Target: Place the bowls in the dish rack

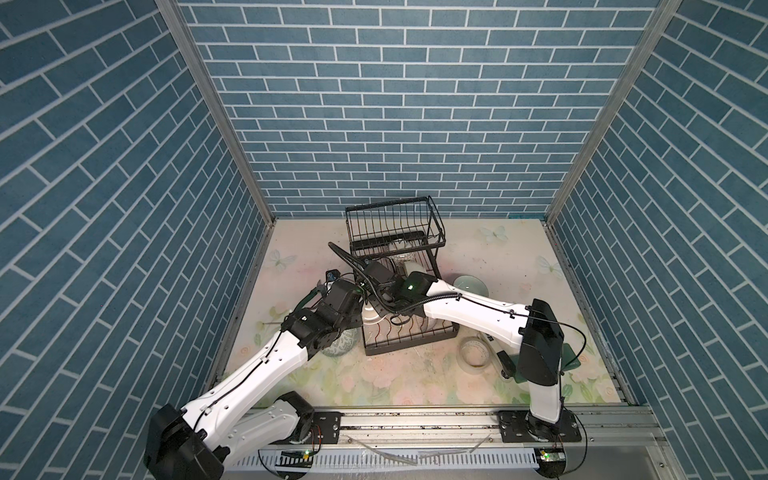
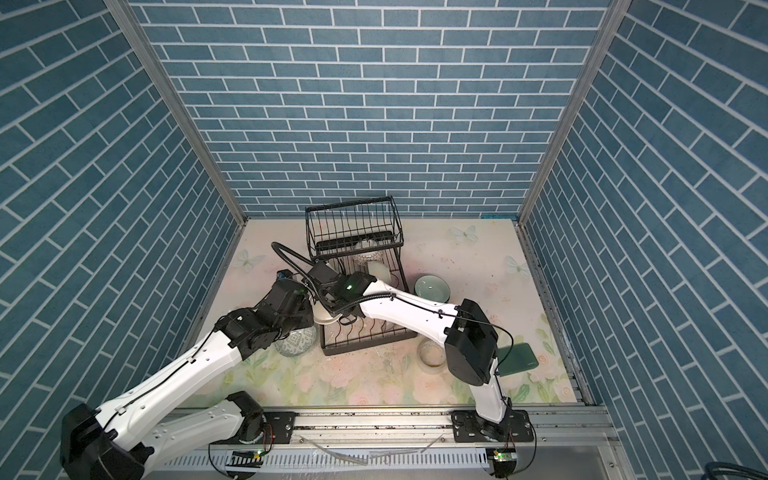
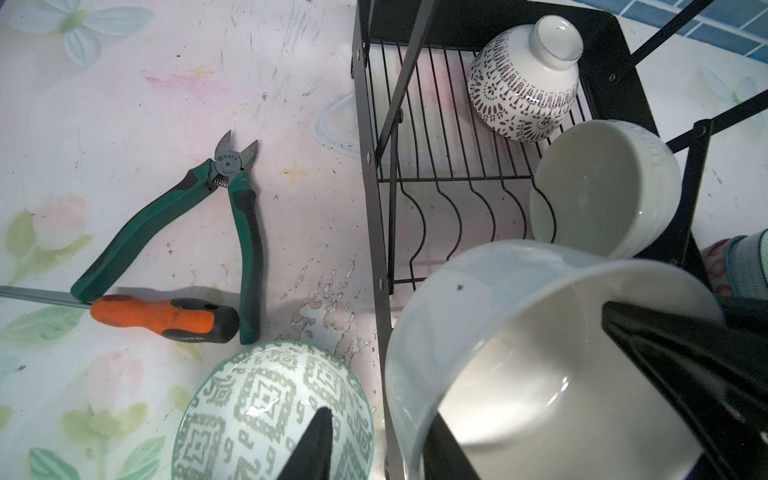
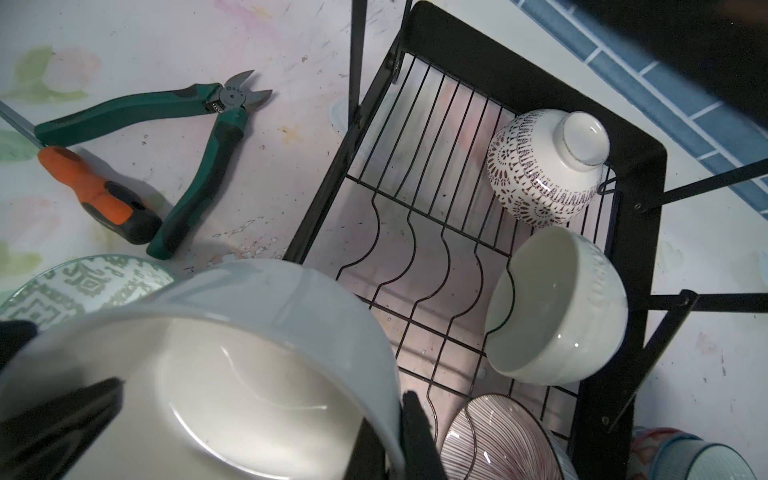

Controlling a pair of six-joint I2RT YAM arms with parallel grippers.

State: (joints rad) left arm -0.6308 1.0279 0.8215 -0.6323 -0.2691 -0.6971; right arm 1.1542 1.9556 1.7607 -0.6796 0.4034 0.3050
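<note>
A plain white bowl [image 1: 371,316] [image 3: 540,374] hangs tilted over the left rim of the black dish rack [image 1: 395,216] [image 3: 370,166]. My right gripper [image 4: 390,419] is shut on the bowl's wall, one finger inside and one outside. My left gripper [image 3: 382,428] straddles the opposite rim, open, its outer finger clear of the wall. In the rack's lower tray sit a lace-patterned bowl [image 4: 540,183] upside down, a cream bowl [image 4: 561,303] on its side and a striped bowl [image 4: 498,440]. A green-patterned bowl [image 3: 257,407] stands on the table below my left gripper.
Green pliers [image 3: 166,224] and an orange screwdriver [image 3: 166,316] lie left of the rack. A pale green bowl [image 1: 469,284] stands to the right of the rack. A tape ring [image 1: 476,353] and a dark green flat case [image 2: 517,357] lie at the front right.
</note>
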